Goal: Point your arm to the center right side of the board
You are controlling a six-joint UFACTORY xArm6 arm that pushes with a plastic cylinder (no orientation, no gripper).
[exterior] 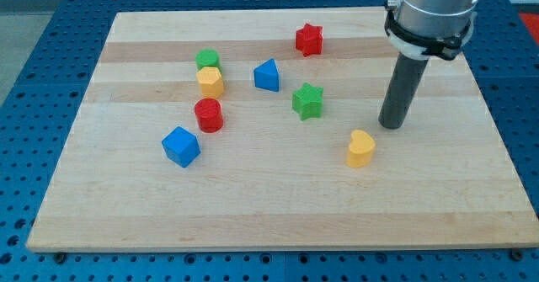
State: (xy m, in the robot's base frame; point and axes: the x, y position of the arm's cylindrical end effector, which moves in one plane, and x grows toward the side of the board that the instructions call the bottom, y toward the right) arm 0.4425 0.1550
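Note:
My tip (391,126) rests on the wooden board (278,206), right of the board's middle. A yellow heart-shaped block (360,148) lies just below and left of the tip, apart from it. A green star (308,101) sits to the tip's left. A red star (309,39) is near the view's top. A blue triangular block (267,76), a green cylinder (208,61), a yellow hexagonal block (210,82), a red cylinder (208,114) and a blue cube (181,146) lie further left.
The board lies on a blue perforated table (50,55). The arm's grey body (431,13) stands over the board's upper right.

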